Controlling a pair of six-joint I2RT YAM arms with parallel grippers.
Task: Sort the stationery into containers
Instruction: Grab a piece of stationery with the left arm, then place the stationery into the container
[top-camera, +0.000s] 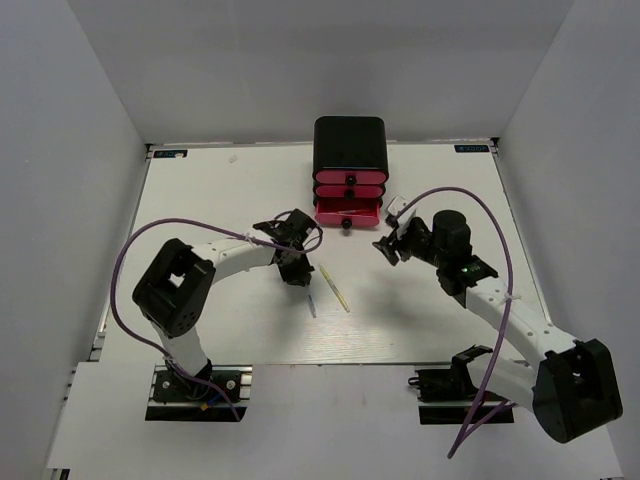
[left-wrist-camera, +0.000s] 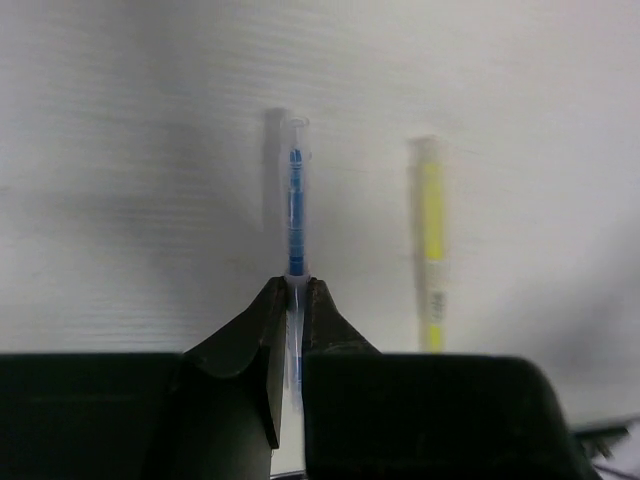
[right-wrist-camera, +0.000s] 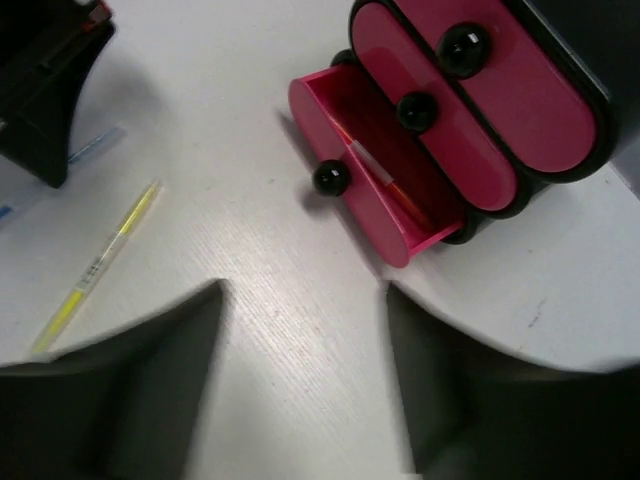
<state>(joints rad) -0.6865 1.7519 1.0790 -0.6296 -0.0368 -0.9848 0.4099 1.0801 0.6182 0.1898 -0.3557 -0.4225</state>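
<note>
**Top view.** Small black rounded plastic cabinet with three pink drawers; lowest pink drawer is pulled open. In front of the cabinet and to its left, the left gripper is lowered onto a thin blue-grey pen, with a thin yellow pen just beside it. The right gripper is parked near the cabinet's right front.

**Left wrist view.** The left gripper is clenched around the middle of the blue-grey pen. A straight, level lift is advised, as the pen may swivel. The yellow pen should be left unbrushed.

**Right wrist view.** The right gripper is released and nothing is held. An orange pen is seen inside the lowest pink drawer. The blue-grey pen is best laid lengthwise in a drawer.
</note>
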